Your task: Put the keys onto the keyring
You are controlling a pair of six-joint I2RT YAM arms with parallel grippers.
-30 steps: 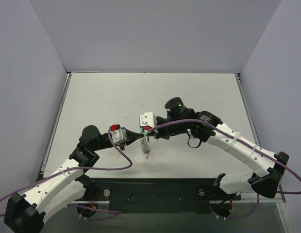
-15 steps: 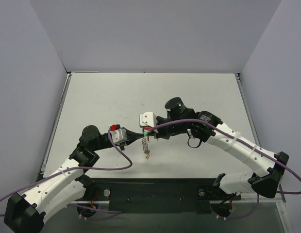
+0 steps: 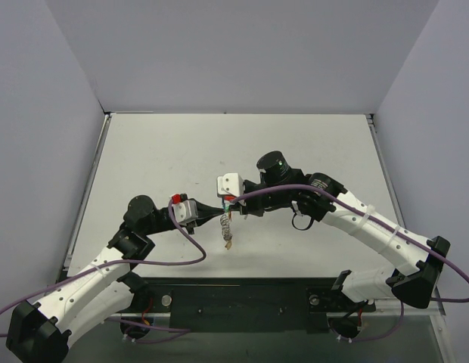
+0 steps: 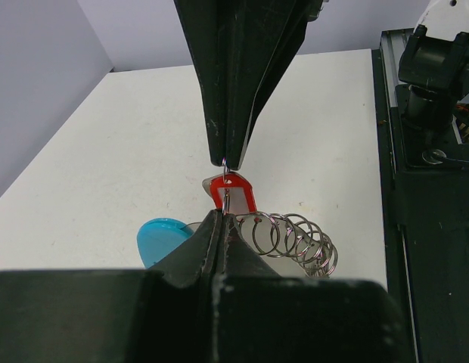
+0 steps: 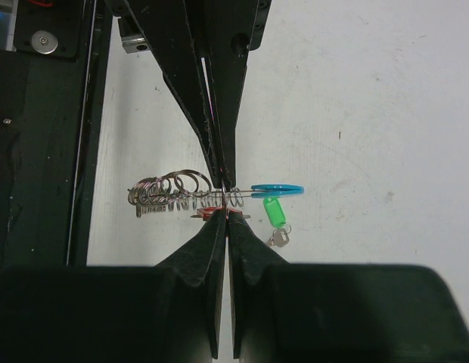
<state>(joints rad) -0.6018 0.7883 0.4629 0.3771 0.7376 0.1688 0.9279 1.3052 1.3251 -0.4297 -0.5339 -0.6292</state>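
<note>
Nothing fancy here: a plain white table [image 3: 310, 144], matte, with a few faint scuffs [image 5: 342, 184]. Pale grey-lilac walls [image 3: 242, 53] box it in along the left, far and right edges. A black plate [image 3: 242, 299] runs along the near edge, carrying two small round silver fittings [image 3: 168, 300], one toward each near corner.

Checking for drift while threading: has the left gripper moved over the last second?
No. In the top view the left gripper sits at the same spot over the middle of the table.
</note>
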